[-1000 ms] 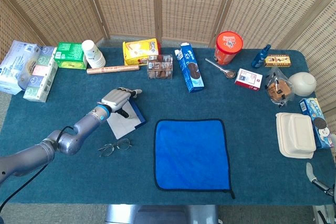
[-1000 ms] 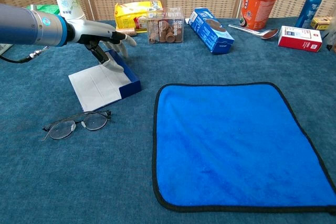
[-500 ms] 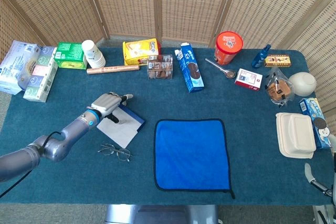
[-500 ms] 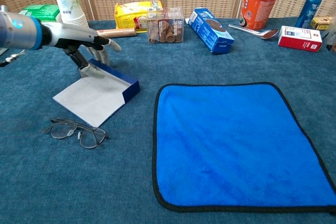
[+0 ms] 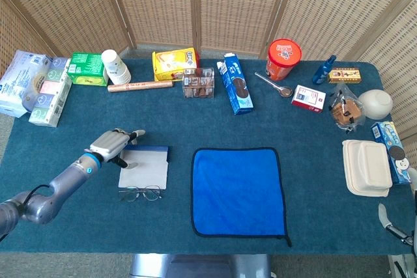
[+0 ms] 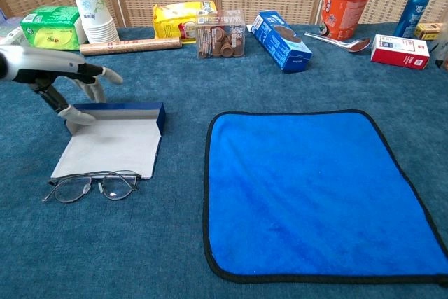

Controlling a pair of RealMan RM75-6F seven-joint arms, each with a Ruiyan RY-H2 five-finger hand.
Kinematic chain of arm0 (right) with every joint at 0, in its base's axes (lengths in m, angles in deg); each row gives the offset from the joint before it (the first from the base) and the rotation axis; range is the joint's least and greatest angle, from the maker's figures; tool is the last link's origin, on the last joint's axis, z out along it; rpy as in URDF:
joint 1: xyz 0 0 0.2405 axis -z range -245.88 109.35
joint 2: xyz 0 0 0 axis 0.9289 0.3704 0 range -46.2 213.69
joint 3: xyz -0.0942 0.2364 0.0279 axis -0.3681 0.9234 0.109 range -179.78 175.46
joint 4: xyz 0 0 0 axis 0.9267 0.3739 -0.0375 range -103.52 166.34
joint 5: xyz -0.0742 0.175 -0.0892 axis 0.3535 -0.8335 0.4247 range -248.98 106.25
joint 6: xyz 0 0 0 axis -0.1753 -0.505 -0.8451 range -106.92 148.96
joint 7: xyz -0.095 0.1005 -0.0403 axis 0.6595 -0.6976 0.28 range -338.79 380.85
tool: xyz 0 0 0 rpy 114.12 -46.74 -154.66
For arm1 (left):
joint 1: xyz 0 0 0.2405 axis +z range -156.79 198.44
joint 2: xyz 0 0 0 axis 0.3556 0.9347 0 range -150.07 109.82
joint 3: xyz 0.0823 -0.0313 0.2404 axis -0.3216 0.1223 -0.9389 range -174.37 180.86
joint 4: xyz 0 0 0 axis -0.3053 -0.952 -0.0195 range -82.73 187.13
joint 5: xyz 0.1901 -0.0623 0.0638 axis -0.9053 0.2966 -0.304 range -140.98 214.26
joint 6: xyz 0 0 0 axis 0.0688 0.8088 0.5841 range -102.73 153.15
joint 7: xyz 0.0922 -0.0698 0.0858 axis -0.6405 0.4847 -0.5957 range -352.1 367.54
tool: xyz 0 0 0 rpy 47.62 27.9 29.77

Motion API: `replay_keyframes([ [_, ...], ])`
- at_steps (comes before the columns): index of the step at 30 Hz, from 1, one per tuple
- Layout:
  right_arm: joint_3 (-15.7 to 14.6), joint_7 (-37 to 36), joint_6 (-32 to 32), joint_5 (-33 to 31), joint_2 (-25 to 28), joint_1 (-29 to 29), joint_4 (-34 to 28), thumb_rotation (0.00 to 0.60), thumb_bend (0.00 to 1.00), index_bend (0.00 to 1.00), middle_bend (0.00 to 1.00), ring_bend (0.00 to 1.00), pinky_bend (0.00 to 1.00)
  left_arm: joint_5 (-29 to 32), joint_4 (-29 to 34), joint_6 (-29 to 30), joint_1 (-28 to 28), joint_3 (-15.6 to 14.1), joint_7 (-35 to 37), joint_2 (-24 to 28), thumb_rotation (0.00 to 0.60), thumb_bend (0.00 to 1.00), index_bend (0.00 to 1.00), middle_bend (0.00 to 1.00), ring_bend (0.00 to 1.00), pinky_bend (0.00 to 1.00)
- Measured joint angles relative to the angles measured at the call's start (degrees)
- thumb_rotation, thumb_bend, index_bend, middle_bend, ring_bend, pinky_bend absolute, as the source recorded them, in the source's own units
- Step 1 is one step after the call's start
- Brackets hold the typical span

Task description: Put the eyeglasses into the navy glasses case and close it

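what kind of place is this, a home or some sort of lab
Probably a staged test setup, not a home: a table covered in teal cloth, wicker folding screens closing off the back, and assorted groceries like a cookie box lined up along the far edge.

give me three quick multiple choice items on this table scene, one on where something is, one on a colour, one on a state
1. Where do the thin wire-framed eyeglasses lie?
A. inside the case
B. on the table at the near edge of the open case
C. on the blue cloth

2. What colour is the square microfibre cloth?
A. blue
B. red
C. green

3. The navy glasses case is
A. closed
B. open
C. upside down

Answers: 1 B, the glasses lie at the case's near edge; 2 A, bright blue with dark trim; 3 B, its pale lining shows, with the left hand at its far corner.
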Motion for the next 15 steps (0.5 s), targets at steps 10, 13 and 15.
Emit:
replay_keyframes([
  [10, -0.05, -0.41, -0.06, 0.56, -0.13, 0.03, 0.3, 0.338, 0.37, 0.07, 0.13, 0.0, 0.09, -1.19, 1.45, 2.81, 2.76, 0.04, 2.82, 1.18, 0.415, 0.23, 0.0, 0.2, 0.09, 0.13],
  [13, 0.0, -0.43, -0.07, 0.74, -0.19, -0.06, 0.24, 0.338, 0.37, 0.07, 0.13, 0.0, 0.09, -2.31, 1.58, 8.54, 4.48, 0.92, 2.86, 0.64, 0.414, 0.23, 0.0, 0.16, 0.04, 0.11],
  [15, 0.0, -0.49, 0.07, 0.64, -0.26, -0.08, 0.31, 0.339, 0.37, 0.07, 0.13, 0.0, 0.09, -3.4, 1.99, 12.81, 5.79, 1.34, 2.8, 0.23, 0.413, 0.23, 0.03, 0.15, 0.02, 0.11],
])
